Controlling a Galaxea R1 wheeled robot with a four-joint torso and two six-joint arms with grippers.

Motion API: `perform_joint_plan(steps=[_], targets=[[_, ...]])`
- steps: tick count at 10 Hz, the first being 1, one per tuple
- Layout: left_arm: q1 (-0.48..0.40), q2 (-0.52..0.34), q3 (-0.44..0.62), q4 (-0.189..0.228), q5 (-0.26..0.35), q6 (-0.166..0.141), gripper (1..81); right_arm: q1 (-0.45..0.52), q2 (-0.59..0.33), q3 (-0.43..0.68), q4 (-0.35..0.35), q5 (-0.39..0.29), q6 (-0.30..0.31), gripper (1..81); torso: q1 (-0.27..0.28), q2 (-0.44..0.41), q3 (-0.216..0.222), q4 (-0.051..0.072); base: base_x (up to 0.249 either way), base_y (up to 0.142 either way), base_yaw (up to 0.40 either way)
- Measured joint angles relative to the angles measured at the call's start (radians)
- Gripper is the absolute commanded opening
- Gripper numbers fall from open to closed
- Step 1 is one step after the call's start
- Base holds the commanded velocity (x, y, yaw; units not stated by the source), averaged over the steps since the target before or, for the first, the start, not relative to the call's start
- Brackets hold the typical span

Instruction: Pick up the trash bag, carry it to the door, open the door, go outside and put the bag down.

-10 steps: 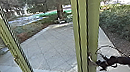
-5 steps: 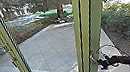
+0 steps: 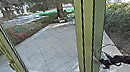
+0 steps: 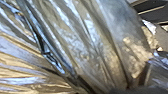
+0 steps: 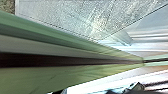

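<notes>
1. Trash bag is showing in gathered folds close at the left wrist; inspector cannot tell whether the left jaws are grasping it. Careful practice: keeping it clear of the slanting frames.
2. Right gripper is meeting the thick green post, its jaw state unconfirmable. Door-opening, as judged, is calling for slow, steady pressure.
3. Inspector is counting: bag, one; slanting frames, two; tree trunk, one; thick post, one; right gripper, one.

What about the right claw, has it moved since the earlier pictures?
Yes: in the head view, the right claw now shows a little farther right of the tree trunk, still by the green post.
</notes>
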Motion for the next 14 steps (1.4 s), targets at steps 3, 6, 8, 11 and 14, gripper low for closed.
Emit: perform_joint_plan(steps=[3,6,8,11,14], targets=[[-0.004,0.000,-0.001,0.000,0.000,0.000,1.0,0.031,-0.041,0.029,-0.002,-0.002,0.024,81.1,0.002,0.002,-0.002,0.000,0.000,0.000,0.000],[-0.002,0.000,-0.001,0.000,0.000,0.000,1.0,0.064,-0.086,0.060,0.003,0.005,0.029,81.1,0.002,0.003,-0.002,0.000,0.000,0.000,0.000],[-0.001,0.000,0.000,0.000,0.000,0.000,1.0,0.078,-0.105,0.076,0.000,0.006,0.026,81.1,0.003,0.003,-0.002,0.000,0.000,0.000,0.000],[0.002,0.000,0.000,0.001,0.000,0.000,1.0,0.108,-0.136,0.107,-0.031,-0.021,0.013,81.1,0.003,0.003,-0.002,0.001,0.000,0.000,0.000],[0.004,0.004,0.000,0.002,0.000,0.000,1.0,0.143,-0.193,0.173,-0.068,-0.038,0.050,81.1,0.003,0.003,-0.002,0.002,0.000,0.000,0.000]])
